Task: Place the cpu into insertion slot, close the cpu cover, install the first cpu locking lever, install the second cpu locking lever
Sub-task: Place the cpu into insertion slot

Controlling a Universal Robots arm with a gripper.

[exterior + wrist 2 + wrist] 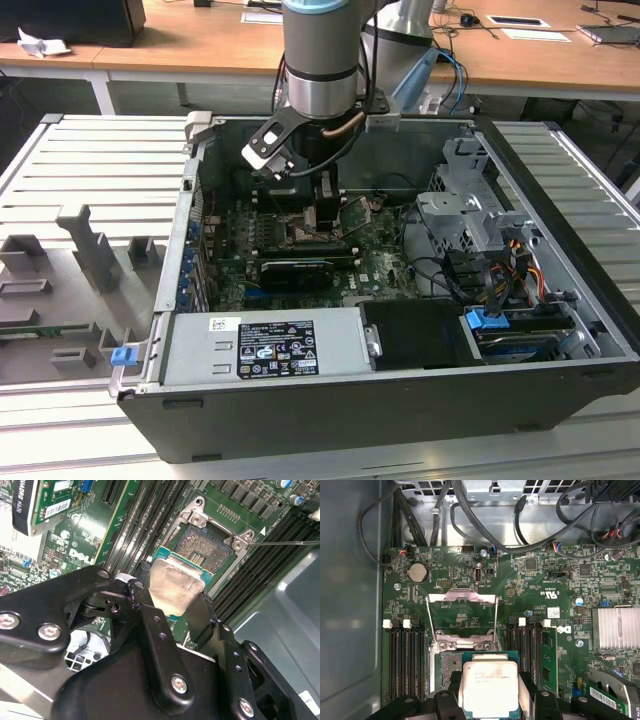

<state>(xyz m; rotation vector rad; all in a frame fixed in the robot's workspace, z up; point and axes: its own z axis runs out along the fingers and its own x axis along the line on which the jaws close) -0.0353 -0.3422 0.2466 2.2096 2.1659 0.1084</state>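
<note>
"Exterior view first: how does the arm (322, 60) stand?"

"Its last section points straight down into the open computer case (400, 410), which lies on the ribbed bench (90, 160). The gripper (325, 205) hangs low over the green board, towards the case's far wall."

"And the second wrist view?"

"The gripper (174, 592) is clamped on the cpu (175, 580). Black fingers (200, 612) press two opposite edges, and the chip sits flat between them. The insertion slot (207, 542) lies open just beyond it, its pins bare."

"Does the chip touch the slot?"

"I cannot tell. In the first wrist view the cpu (490, 685), pinched in the gripper (490, 700), overlaps one side of the insertion slot (449, 667), and a strip of dark socket shows beside it. The cpu cover (462, 596) is swung open and lies back just past the slot."
</note>
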